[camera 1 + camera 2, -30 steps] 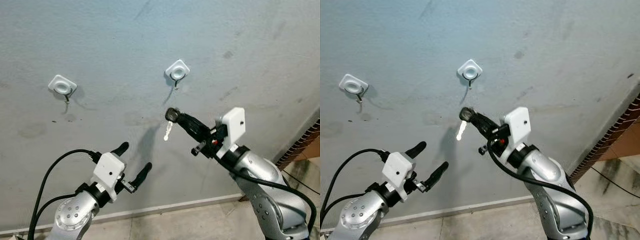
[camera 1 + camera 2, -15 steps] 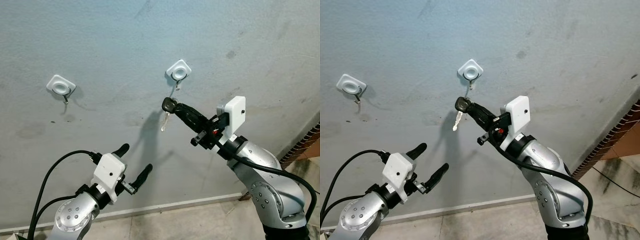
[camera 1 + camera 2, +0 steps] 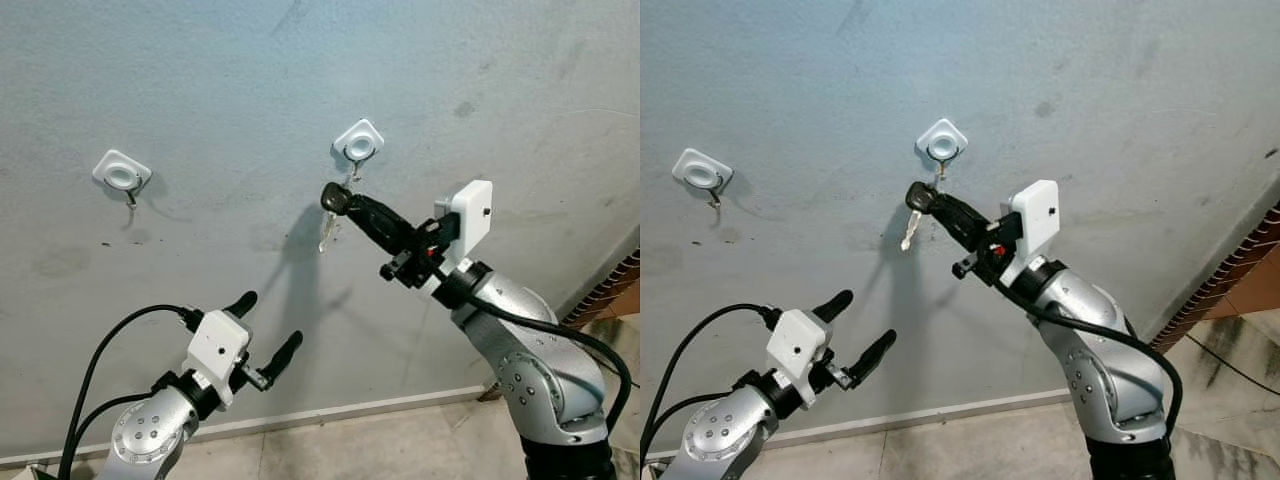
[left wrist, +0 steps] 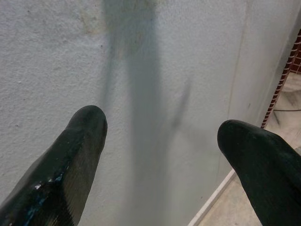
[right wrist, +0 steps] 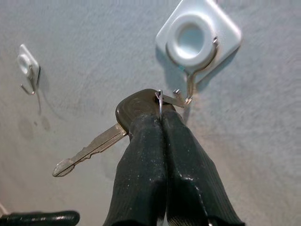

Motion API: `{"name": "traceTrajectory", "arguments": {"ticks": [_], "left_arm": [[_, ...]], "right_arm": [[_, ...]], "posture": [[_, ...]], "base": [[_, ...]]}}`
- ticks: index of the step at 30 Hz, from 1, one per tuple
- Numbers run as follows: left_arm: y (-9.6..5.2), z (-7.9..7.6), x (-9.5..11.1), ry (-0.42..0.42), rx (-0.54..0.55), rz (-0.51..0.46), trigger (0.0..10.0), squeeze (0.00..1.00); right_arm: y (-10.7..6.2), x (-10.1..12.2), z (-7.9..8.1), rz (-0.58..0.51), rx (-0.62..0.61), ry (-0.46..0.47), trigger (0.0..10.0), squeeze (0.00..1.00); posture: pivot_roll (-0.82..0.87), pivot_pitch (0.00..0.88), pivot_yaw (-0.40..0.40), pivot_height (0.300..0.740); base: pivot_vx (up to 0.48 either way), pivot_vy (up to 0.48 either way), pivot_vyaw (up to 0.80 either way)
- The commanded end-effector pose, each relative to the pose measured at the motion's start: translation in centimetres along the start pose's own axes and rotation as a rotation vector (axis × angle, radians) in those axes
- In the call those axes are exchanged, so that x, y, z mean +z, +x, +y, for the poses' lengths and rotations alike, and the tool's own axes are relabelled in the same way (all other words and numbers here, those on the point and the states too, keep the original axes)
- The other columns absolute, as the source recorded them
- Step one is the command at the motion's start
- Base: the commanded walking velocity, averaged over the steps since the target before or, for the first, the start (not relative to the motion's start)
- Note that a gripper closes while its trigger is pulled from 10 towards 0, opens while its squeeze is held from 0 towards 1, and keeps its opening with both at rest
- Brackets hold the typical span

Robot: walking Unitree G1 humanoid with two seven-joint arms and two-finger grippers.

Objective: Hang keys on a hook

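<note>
Shiny metal key (image 5: pixel 89 149), glossy white plastic hook (image 5: pixel 197 35), rough matt wall (image 3: pixel 200 60).

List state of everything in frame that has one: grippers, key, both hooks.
right gripper: shut on the key, raised to the wall just under the right hook
key: held by its metal ring, blade hanging free, ring at the hook's tip, not yet seen hanging
right hook: on the wall, nothing hanging from it
left hook: on the wall, bare
left gripper: open, low, holding nothing

The right gripper (image 5: pixel 160 125) covers part of the key's (image 5: pixel 127 115) black head.
</note>
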State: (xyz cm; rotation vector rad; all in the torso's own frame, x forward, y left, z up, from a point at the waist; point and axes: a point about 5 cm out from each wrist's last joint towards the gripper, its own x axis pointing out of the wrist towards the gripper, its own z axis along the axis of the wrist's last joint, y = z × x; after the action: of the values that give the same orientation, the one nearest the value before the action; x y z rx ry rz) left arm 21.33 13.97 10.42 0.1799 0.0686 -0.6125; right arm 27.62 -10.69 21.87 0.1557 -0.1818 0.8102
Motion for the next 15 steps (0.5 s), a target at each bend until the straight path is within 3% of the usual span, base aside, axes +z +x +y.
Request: {"name": "traceTrajectory", "arguments": {"ticks": [1, 15], "left_arm": [[-0.13, 0.21, -0.19, 0.009, -0.004, 0.007, 10.0, 0.0], [-0.17, 0.19, -0.4, 0.011, -0.012, 0.005, 10.0, 0.0]], "right_arm": [[0.13, 0.36, -0.18, -0.015, 0.0, -0.003, 10.0, 0.0], [0.51, 0.56, -0.88, -0.048, -0.028, 0.055, 10.0, 0.0]], "posture": [[0.07, 0.082, 0.048, 0.74], [0.07, 0.085, 0.051, 0.74]], "base": [[0.0, 0.0, 0.0], [0.0, 0.0, 0.0]]}}
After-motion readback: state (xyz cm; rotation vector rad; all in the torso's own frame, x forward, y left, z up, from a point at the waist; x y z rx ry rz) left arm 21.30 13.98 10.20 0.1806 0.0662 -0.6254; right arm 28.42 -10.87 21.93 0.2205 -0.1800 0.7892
